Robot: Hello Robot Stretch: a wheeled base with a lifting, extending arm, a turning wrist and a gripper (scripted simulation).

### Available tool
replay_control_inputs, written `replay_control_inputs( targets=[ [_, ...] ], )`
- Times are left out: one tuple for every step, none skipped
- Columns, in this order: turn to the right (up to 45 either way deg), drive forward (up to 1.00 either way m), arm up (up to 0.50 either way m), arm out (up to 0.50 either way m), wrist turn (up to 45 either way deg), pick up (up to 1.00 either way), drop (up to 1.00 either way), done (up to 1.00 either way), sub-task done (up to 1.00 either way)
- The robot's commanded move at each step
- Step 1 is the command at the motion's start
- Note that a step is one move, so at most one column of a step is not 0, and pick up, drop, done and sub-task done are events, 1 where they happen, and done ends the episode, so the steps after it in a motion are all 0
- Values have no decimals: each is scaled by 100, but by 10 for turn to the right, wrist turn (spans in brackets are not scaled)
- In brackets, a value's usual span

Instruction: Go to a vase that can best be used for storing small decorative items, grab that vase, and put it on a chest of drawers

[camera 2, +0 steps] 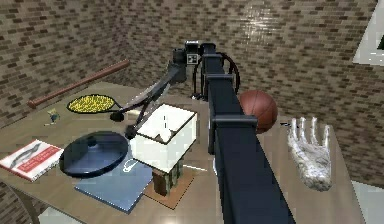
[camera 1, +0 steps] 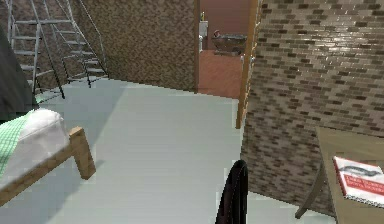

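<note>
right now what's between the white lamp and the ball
In the arm side view, the robot's dark arm lies between the lamp and the ball.

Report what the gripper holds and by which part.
It cannot be told: the gripper shows at the far side of the table, with the grey lamp arm rising right to its far end, so any hold is unclear.

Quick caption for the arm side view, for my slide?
Arm stretched over a wooden table between a white-shaded lamp and a reddish ball.
</note>
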Motion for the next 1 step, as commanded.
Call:
replay_control_inputs(
  targets=[
    [0, 0, 0, -48, 0, 0, 0, 0, 0]
  ],
)
